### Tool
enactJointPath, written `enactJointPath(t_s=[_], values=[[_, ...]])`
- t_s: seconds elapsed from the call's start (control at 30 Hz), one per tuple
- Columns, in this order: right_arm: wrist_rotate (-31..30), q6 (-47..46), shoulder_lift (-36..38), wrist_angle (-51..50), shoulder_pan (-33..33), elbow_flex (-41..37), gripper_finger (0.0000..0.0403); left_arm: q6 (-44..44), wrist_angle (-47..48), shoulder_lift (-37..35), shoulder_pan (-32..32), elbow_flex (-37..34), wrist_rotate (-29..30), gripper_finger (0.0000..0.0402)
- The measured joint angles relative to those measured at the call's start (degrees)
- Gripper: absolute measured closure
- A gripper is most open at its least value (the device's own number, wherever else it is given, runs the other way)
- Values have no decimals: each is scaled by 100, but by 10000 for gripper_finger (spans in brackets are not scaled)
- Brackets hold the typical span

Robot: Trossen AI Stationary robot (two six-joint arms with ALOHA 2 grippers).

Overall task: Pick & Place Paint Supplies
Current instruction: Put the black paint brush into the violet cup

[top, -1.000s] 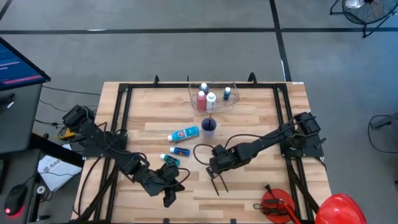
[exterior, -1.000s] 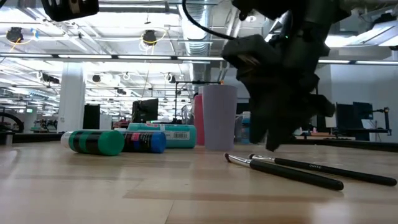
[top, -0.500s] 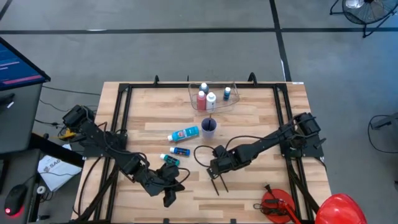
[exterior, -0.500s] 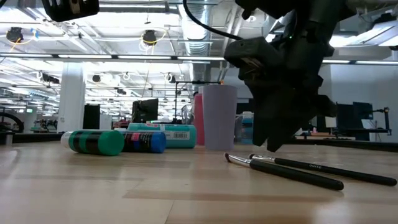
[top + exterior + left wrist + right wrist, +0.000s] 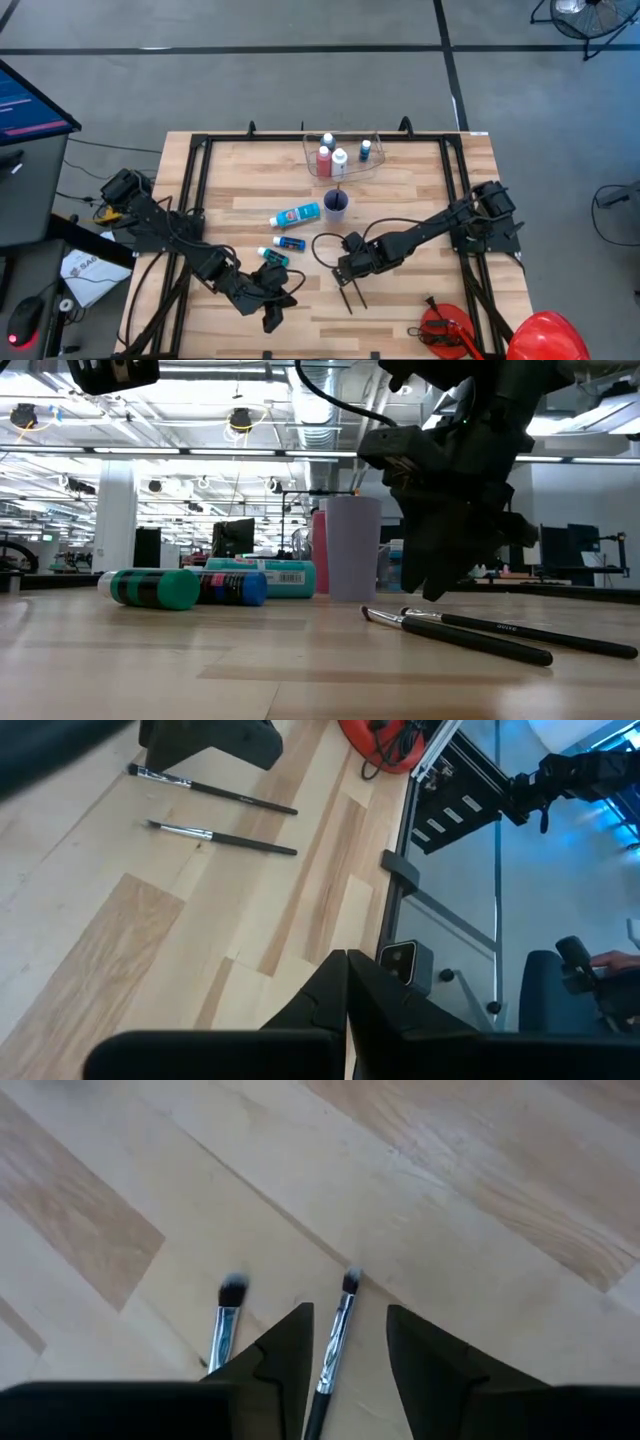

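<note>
Two thin dark-handled brushes (image 5: 350, 296) lie flat, side by side, on the wooden table near its front middle. My right gripper (image 5: 350, 1312) hangs just above them, pointing steeply down, open. One brush (image 5: 338, 1320) lies between its fingers without touching them; the other brush (image 5: 228, 1320) lies outside one finger. In the low view the fingertips (image 5: 432, 592) stand clear of the brushes (image 5: 470, 632). A light blue tube (image 5: 296, 214), a small blue bottle (image 5: 290, 243) and a teal one (image 5: 272, 257) lie on their sides left of centre. My left gripper (image 5: 272, 316) waits shut at the front left.
A clear tub (image 5: 372, 150) with several small bottles stands at the far middle, a small blue-purple cup (image 5: 336, 203) in front of it. A red tool (image 5: 445, 328) lies at the front right corner. Black frame rails (image 5: 455, 180) run along the table's sides.
</note>
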State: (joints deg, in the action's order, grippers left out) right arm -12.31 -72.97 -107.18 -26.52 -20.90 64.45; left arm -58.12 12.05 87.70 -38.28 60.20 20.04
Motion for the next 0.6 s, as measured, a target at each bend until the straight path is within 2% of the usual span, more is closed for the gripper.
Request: enactJointPath(t_s=[0.23, 0.6], values=[[110, -40, -386, 179, -57, 92, 282, -18, 9, 0, -2, 0, -119, 402], [66, 137, -927, -883, -86, 949, 295, -42, 96, 0, -28, 0, -248, 402]])
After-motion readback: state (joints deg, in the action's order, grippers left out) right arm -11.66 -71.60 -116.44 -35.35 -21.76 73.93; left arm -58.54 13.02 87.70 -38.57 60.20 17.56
